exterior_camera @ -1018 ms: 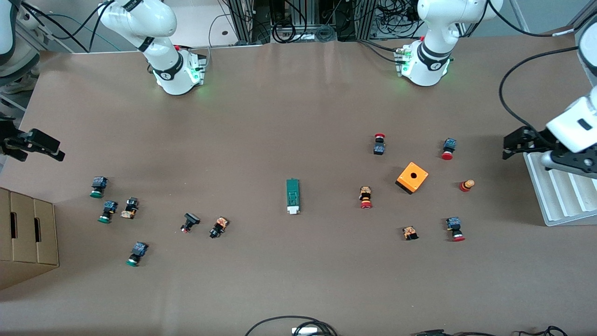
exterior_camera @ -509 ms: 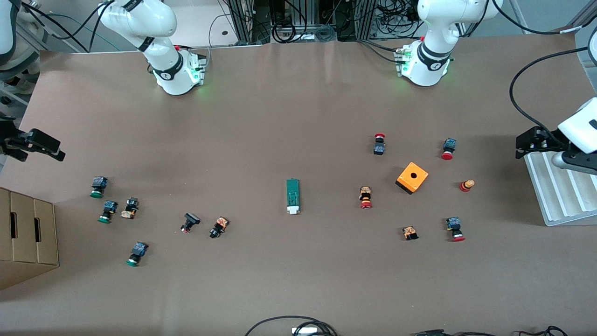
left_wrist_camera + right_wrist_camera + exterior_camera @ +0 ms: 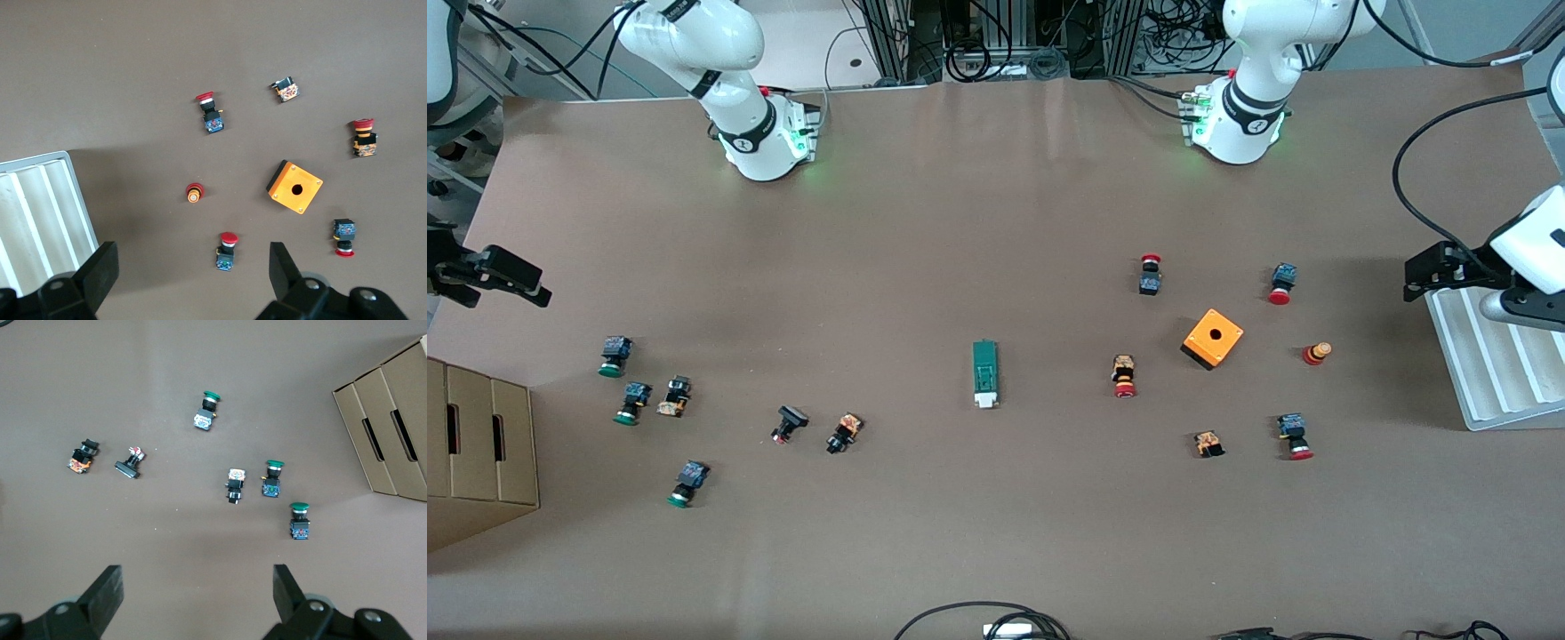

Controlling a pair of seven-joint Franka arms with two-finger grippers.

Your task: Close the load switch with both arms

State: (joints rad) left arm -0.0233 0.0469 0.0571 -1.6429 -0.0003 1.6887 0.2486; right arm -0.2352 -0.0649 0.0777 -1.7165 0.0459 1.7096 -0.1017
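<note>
From the front camera, the load switch (image 3: 985,375) lies alone near the middle of the table (image 3: 978,213), its white block end toward the camera and nothing touching it. The left gripper (image 3: 1436,269) hangs over the table's edge at the left arm's end, just over the corner of a white ribbed tray (image 3: 1485,369); its arm is cut off by the picture's border. The right gripper (image 3: 494,274) hangs over the right arm's end of the table, partly cropped, above a cardboard box (image 3: 476,449) that is also cut off. Red-capped push buttons (image 3: 1125,376) and an orange box (image 3: 1213,339) with a hole lie toward the left arm's end; green-capped push buttons (image 3: 615,356) lie toward the right arm's end.

In the left wrist view, the left gripper (image 3: 190,273) has its fingers spread wide with nothing between them; only the fingertips (image 3: 100,270) show. The load switch falls outside this view.

In the right wrist view, the right gripper (image 3: 197,593) likewise has its fingers parted and empty, with only the tips showing. The load switch does not appear here either.
</note>
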